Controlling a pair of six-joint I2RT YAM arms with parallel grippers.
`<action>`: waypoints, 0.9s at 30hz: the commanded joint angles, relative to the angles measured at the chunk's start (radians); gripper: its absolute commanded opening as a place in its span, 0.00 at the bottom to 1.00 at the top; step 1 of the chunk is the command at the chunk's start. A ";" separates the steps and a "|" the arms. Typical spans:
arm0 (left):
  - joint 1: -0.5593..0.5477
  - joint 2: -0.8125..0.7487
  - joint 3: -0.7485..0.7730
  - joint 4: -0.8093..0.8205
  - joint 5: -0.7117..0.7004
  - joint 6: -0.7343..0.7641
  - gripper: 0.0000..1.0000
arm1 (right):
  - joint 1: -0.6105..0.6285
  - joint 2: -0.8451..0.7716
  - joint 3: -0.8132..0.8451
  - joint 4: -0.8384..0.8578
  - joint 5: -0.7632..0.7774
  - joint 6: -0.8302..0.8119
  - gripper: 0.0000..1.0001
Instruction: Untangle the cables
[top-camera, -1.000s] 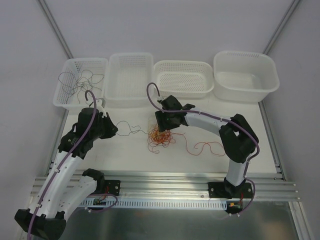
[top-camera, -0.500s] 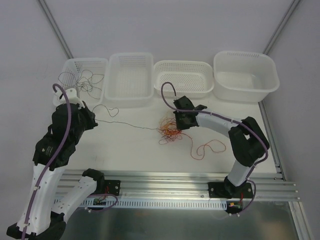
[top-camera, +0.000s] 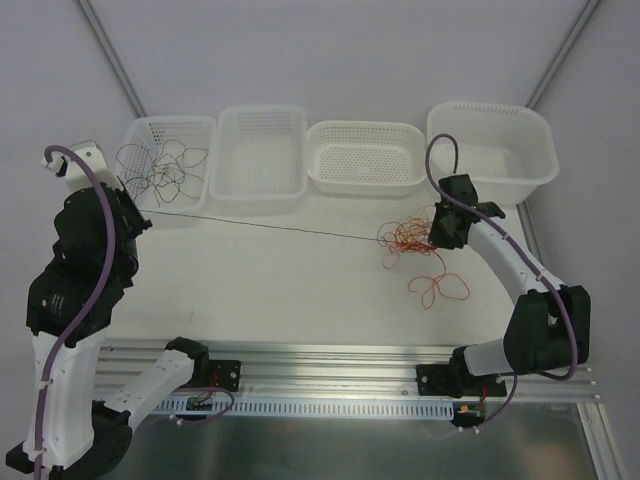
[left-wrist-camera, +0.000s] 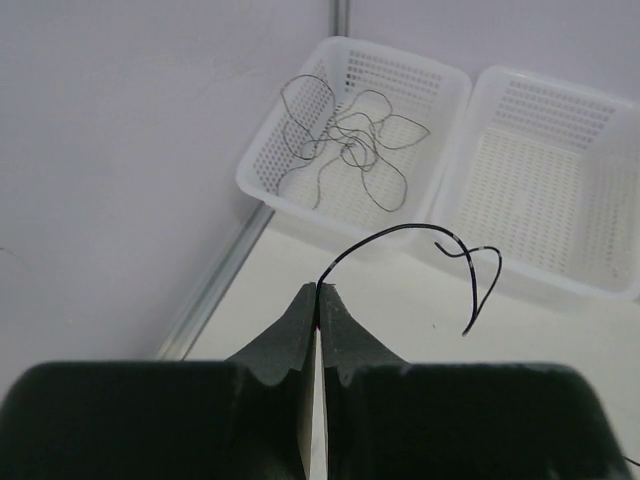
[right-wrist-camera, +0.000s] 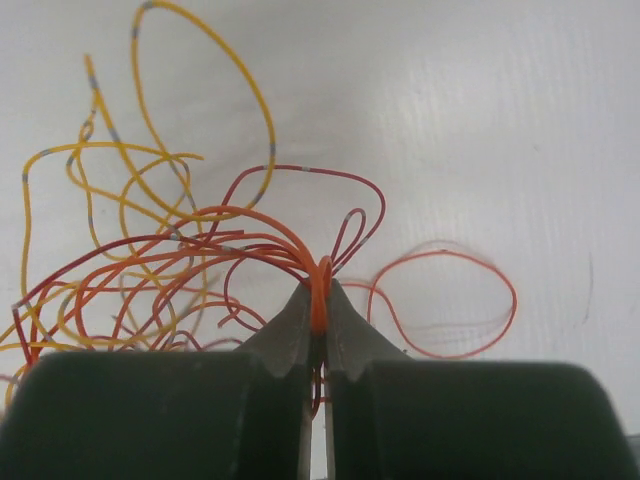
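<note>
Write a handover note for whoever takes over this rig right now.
Left gripper: shut on a dark wire, which runs taut across the table to the tangle.
Right gripper: shut on the red and orange tangle.
Done: several grey wires lie in the far-left basket.
Left: free the dark wire, then separate the red, orange and yellow strands.

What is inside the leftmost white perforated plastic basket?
The basket holds a loose tangle of thin dark grey wires, nothing else visible. From above, the left arm covers its near-left corner.

Overhead camera looks down on table; wrist cameras close
</note>
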 joint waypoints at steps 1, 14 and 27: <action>0.006 0.010 0.079 0.013 -0.252 0.135 0.00 | -0.128 -0.023 -0.024 -0.104 0.038 0.005 0.01; 0.110 0.085 -0.065 0.019 -0.284 0.178 0.00 | -0.423 -0.077 -0.082 -0.044 -0.226 0.045 0.01; 0.116 0.079 -0.572 0.224 0.653 -0.167 0.30 | 0.020 -0.060 -0.079 0.016 -0.242 0.066 0.01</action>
